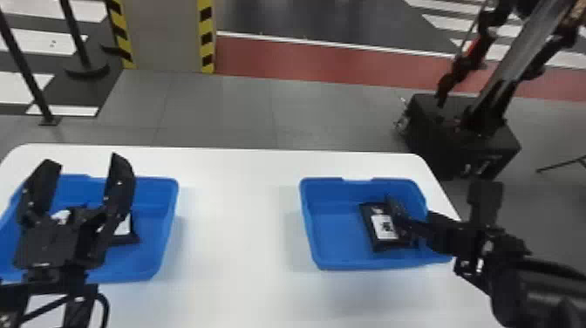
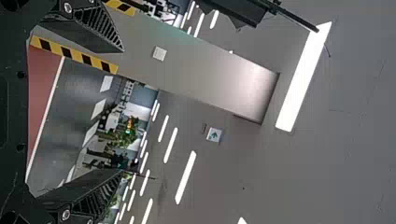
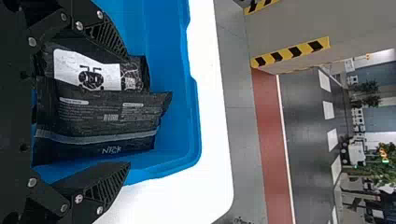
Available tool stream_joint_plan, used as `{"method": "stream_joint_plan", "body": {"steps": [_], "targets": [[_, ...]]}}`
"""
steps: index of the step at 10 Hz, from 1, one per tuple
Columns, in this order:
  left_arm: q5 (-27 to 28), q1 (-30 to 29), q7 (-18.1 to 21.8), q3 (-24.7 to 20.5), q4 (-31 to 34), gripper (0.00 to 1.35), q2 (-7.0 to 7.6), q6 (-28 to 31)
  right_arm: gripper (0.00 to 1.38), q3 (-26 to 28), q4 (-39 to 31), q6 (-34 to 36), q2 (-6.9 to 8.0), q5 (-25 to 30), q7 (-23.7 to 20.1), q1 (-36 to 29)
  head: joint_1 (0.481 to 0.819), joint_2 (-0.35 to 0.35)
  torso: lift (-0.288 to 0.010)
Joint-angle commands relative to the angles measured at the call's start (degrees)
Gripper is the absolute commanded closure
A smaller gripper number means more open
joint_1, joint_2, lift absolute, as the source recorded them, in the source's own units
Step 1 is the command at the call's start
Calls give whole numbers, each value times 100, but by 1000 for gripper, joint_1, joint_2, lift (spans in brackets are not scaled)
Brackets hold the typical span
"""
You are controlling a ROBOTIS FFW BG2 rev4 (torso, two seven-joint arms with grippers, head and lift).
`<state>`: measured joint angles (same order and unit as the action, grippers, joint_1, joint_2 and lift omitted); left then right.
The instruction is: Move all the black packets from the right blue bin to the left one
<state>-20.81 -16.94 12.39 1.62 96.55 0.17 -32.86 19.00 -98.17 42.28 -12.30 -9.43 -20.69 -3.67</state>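
Note:
My left gripper (image 1: 83,187) stands open above the left blue bin (image 1: 163,209), and in the left wrist view the same gripper (image 2: 116,112) has its fingers wide apart with nothing between them. Black packets (image 1: 126,237) with white labels lie in that bin, partly hidden by the gripper. My right gripper (image 1: 431,213) reaches over the right side of the right blue bin (image 1: 335,235), where a black packet (image 1: 383,227) with a white label lies. In the right wrist view, two black packets (image 3: 102,116) overlap between the spread fingers of the right gripper (image 3: 126,109).
Both bins stand on a white table (image 1: 235,227) with a wide gap between them. Beyond its far right corner, a black machine base (image 1: 462,135) stands on the grey floor. Black posts (image 1: 26,74) rise behind the left side.

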Motion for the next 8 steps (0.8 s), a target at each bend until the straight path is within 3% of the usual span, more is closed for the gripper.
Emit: {"method": "stream_joint_plan", "body": {"steps": [1,5,8], "targets": [[60,-7,0,-13,55,107,0,108,268,-1,416,18,-35,3,-129,269,695,-188,-110],[191,-77,0,-92,294,107,0,445,268,-1,641,468,44,100,-58,395,695,-190,-110],[191,-105,0,-109,336,107,9,530,315,-1,304,1003,132,117,109,269,695,-190,-110]]}}
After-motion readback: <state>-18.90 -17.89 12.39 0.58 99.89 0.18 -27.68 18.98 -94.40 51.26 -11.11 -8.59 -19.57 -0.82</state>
